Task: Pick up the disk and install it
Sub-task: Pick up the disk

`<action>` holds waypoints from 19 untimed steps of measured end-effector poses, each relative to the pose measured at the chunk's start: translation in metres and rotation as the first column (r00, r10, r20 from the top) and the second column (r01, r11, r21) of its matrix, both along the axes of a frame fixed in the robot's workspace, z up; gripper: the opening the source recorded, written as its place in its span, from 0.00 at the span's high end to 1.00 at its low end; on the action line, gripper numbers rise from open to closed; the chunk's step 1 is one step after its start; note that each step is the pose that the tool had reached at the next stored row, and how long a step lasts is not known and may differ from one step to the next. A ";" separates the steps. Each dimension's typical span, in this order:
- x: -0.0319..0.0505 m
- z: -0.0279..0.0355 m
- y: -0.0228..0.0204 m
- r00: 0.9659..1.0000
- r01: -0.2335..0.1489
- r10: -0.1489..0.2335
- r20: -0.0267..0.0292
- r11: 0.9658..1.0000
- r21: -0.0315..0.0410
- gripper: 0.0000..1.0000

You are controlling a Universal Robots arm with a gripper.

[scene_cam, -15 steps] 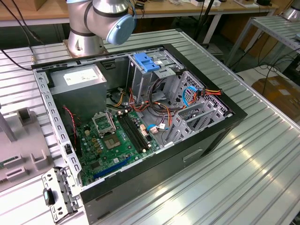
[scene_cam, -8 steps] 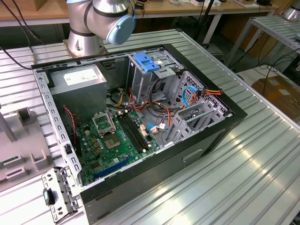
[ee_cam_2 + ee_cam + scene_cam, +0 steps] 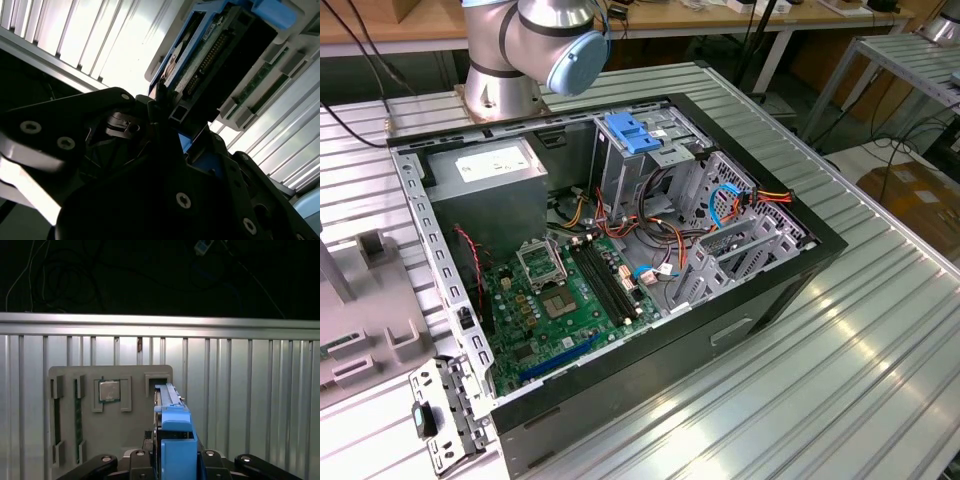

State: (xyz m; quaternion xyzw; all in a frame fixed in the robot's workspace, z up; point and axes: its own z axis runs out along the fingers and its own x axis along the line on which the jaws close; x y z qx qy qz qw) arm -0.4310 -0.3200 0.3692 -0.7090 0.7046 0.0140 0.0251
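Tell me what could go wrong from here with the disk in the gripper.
The gripper seems to pinch the disk edge-on at one end, so it might tilt or slip. The disk is close to the grey tray holding a processor chip; a low swing could knock it. In the exterior view, loose cables crowd the open computer case and may snag the disk.

The exterior view looks steeply down from high onto the open computer case (image 3: 650, 260) on the ribbed worktop (image 3: 840, 340), with the arm base (image 3: 500, 90) at the case's 11 o'clock. The first wrist view looks out along the gripper (image 3: 176, 462), close over the edge-on disk (image 3: 172, 415), toward a grey tray (image 3: 110, 430). The second wrist view sits tight behind the gripper (image 3: 172, 125), facing the disk's (image 3: 220, 55) connector end. Both wrist views share disk and worktop.
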 end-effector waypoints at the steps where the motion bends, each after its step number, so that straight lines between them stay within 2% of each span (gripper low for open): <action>1: 0.0000 0.0009 0.0000 1.000 0.000 0.000 0.000 1.000 0.000 0.63; 19: 0.0000 0.0219 0.0000 1.000 0.000 0.000 0.000 1.000 0.000 0.63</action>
